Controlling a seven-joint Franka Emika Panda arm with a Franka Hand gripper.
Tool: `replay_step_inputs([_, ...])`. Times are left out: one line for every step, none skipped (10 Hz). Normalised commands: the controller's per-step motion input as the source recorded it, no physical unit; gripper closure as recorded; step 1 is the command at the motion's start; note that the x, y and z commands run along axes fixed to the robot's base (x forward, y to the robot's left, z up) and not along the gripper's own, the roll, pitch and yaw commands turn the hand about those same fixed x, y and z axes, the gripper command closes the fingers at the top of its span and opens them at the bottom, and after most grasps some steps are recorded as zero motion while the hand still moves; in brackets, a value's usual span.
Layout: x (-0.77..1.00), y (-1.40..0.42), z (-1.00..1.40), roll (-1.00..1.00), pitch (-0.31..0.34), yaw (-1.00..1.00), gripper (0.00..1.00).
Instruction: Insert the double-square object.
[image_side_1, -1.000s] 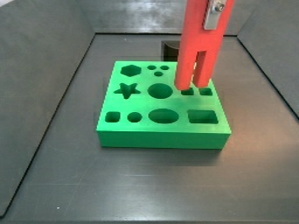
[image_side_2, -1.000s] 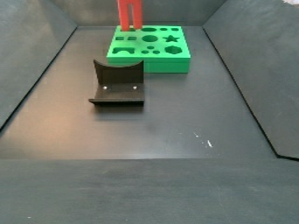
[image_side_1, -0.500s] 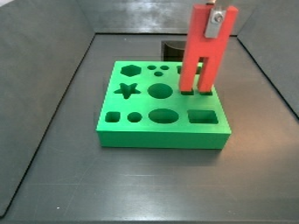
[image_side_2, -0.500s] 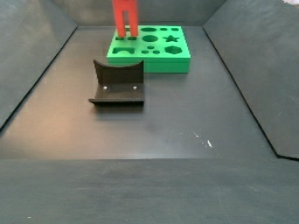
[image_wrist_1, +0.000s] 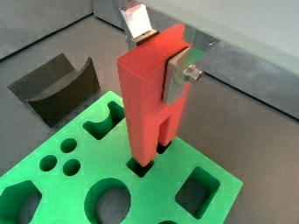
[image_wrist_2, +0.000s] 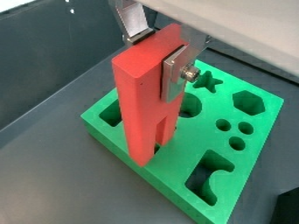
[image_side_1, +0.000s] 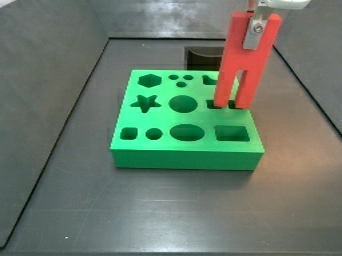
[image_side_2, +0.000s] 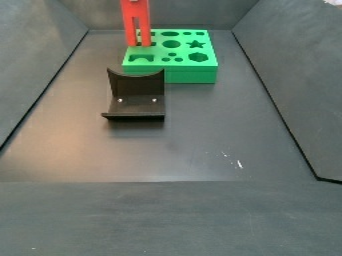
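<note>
The double-square object (image_side_1: 243, 65) is a tall red-orange bar standing upright with its two legs down. My gripper (image_side_1: 253, 28) is shut on its upper end; in both wrist views the silver fingers (image_wrist_1: 181, 74) (image_wrist_2: 176, 66) clamp its two sides. The leg ends are close to the two small square holes of the green board (image_side_1: 160, 125), near its right edge, and neither leg is in a hole (image_wrist_1: 140, 166). The bar and board also show in a side view (image_side_2: 135, 24) (image_side_2: 201, 62). The gripper (image_wrist_1: 160, 48) (image_wrist_2: 158, 45) sits above the board (image_wrist_1: 162, 178) (image_wrist_2: 251, 179).
The dark fixture with a curved notch (image_side_2: 134, 95) stands on the floor in front of the board; it shows behind the board in a side view (image_side_1: 203, 57) and in a wrist view (image_wrist_1: 56, 85). The board has star, hexagon, round, oval and square holes. Grey walls enclose the floor.
My gripper has moved down with the red-orange bar in it. The leg ends have come down close to the board's two small square holes.
</note>
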Motion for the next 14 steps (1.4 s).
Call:
replay_step_inputs([-0.18,0.0,-0.18,-0.09,-0.03,0.18,1.0])
replay_step_inputs([-0.3,0.0,-0.03,-0.11,-0.066,0.37,1.0])
replay_step_inputs([-0.35,0.0,0.0,-0.11,-0.087,0.41,1.0])
replay_step_inputs([-0.39,0.0,0.0,-0.11,-0.086,0.35,1.0])
replay_step_inputs([-0.23,0.0,0.0,-0.08,-0.051,0.2,1.0])
replay_step_inputs([0.0,-0.02,-0.05,-0.03,0.0,0.0,1.0])
replay_step_inputs([0.13,-0.1,-0.1,-0.02,0.0,0.0,1.0])
replay_step_inputs([0.31,-0.06,-0.13,0.0,0.0,0.0,1.0])
replay_step_inputs([0.34,-0.01,-0.17,0.0,0.02,0.0,1.0])
replay_step_inputs([0.32,0.0,-0.17,0.0,0.021,0.0,1.0])
replay_step_inputs([0.15,0.0,-0.16,0.01,0.014,0.0,1.0])
replay_step_inputs([0.0,0.0,-0.14,0.0,0.0,0.0,1.0])
replay_step_inputs([0.0,0.0,-0.22,0.0,0.0,0.0,1.0])
replay_step_inputs([0.0,0.0,-0.28,0.01,0.0,0.0,1.0])
